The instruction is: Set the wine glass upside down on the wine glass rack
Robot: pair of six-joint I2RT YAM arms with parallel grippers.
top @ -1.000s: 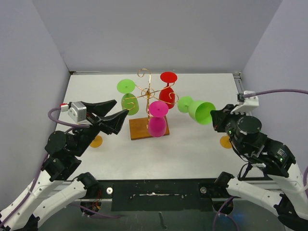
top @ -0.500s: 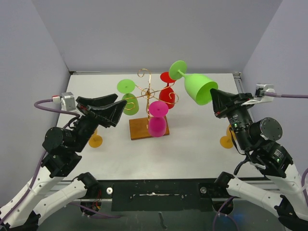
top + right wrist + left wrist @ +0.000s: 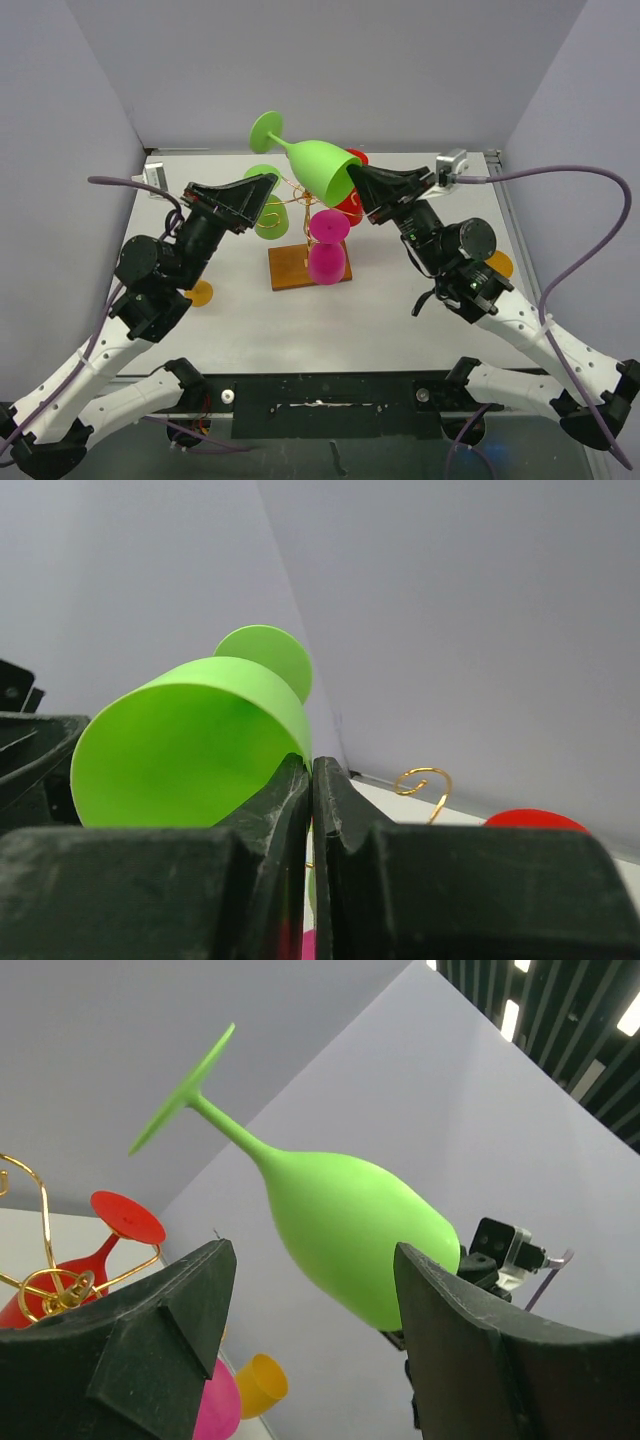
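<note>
My right gripper [image 3: 357, 181] is shut on the rim of a green wine glass [image 3: 315, 165]. It holds the glass tilted in the air above the wine glass rack [image 3: 303, 190], foot up and to the left. In the right wrist view the gripper [image 3: 311, 770] pinches the rim of the glass [image 3: 180, 745]. My left gripper [image 3: 262, 192] is open and empty, raised just left of the rack. In the left wrist view the gripper [image 3: 315, 1280] frames the glass [image 3: 350, 1230] beyond its fingers. The gold wire rack has a brown wooden base [image 3: 290, 268].
A pink glass [image 3: 326, 250], a red glass [image 3: 348, 200] and another green glass [image 3: 268, 215] hang upside down on the rack. One orange glass [image 3: 200, 293] lies on the table at the left, another orange glass [image 3: 498, 265] at the right.
My right arm has swung the green glass from the right side up and left, to above the rack. My left arm has risen and moved in towards the rack.
</note>
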